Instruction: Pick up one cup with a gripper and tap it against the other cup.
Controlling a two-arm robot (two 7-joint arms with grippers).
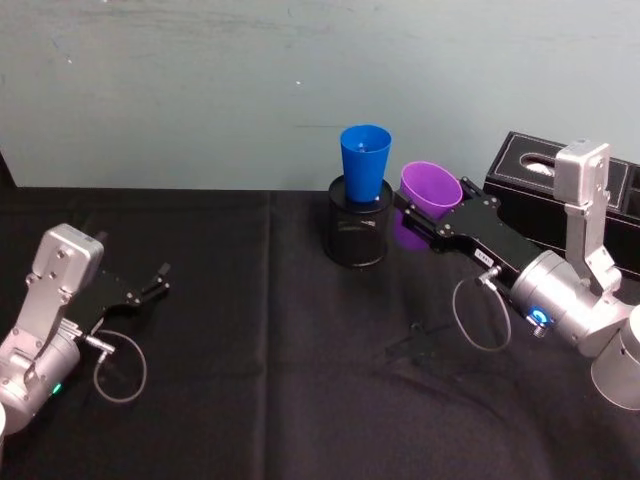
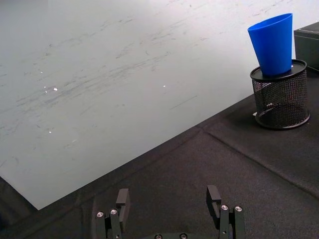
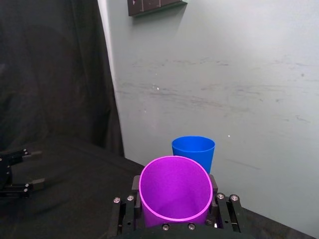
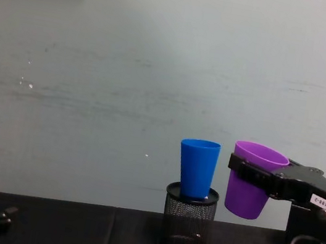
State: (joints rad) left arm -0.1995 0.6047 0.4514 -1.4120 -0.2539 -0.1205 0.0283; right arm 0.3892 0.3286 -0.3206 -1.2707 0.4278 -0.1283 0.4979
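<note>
Currently pick-up is done: right gripper (image 4: 251, 172) clamps purple cup (image 4: 246, 202) off the table, just beside but apart from blue cup (image 4: 197, 165) atop mesh holder (image 4: 187, 226), so tap is still to do; left gripper (image 1: 150, 285) parked at left, jaws apart.

blue cup (image 1: 365, 165) on holder (image 1: 357, 240) | purple cup (image 1: 432, 190) just right, seemingly apart

Blue cup (image 2: 271, 45) upright on mesh holder (image 2: 280, 102), left gripper (image 2: 168, 192) well apart.
</note>
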